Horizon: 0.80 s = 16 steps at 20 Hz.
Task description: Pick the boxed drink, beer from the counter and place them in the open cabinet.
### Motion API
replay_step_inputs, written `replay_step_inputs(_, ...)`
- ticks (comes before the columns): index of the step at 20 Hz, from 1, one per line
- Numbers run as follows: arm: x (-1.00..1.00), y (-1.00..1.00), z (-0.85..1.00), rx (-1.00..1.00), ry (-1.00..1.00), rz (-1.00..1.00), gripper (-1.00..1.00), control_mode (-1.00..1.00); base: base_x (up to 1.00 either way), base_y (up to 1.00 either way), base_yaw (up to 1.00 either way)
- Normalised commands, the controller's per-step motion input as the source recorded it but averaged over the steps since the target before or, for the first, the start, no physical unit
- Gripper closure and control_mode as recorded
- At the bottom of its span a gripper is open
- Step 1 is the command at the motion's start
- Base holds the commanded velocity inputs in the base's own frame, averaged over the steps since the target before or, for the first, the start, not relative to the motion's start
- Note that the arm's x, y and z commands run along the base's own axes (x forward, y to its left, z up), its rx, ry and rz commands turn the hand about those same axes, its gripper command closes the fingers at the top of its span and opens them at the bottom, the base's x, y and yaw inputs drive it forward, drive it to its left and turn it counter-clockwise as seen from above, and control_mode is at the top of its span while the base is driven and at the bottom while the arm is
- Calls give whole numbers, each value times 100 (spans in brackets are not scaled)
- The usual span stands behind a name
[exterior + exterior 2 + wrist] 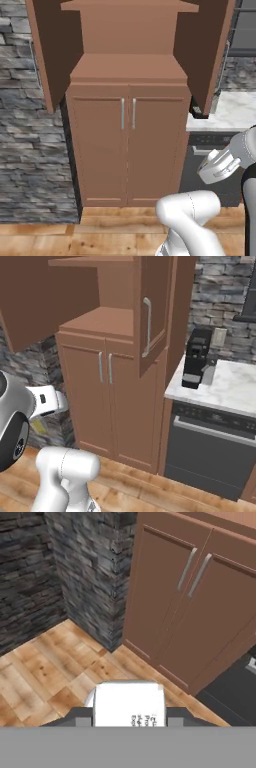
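Note:
The boxed drink (130, 704) is a white carton with small dark print, and it sits between the dark fingers (176, 716) at the bottom of the hand view. My gripper (129, 718) is shut on it and hangs low over the wooden floor. The open cabinet (128, 67) stands ahead, reddish-brown, with a bare shelf niche above two closed lower doors (190, 602) with silver bar handles. Its upper doors (150, 316) are swung wide. The beer is out of view.
A grey stone wall (30, 150) runs left of the cabinet. To the right, a marbled worktop (227, 388) carries a black coffee machine (196, 358) above a dark dishwasher front (210, 451). The open right upper door juts out over that side.

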Motion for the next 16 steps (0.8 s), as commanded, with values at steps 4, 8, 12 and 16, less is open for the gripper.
replay_step_inputs(4,0,0,0,0,0,0,100,100,1,54,-1)
replay_step_inputs(8,0,0,0,0,0,0,100,100,7,37,-1)
replay_step_inputs(12,0,0,0,0,0,0,100,100,21,10,0)
replay_step_inputs(16,0,0,0,0,0,0,100,100,42,0,0)
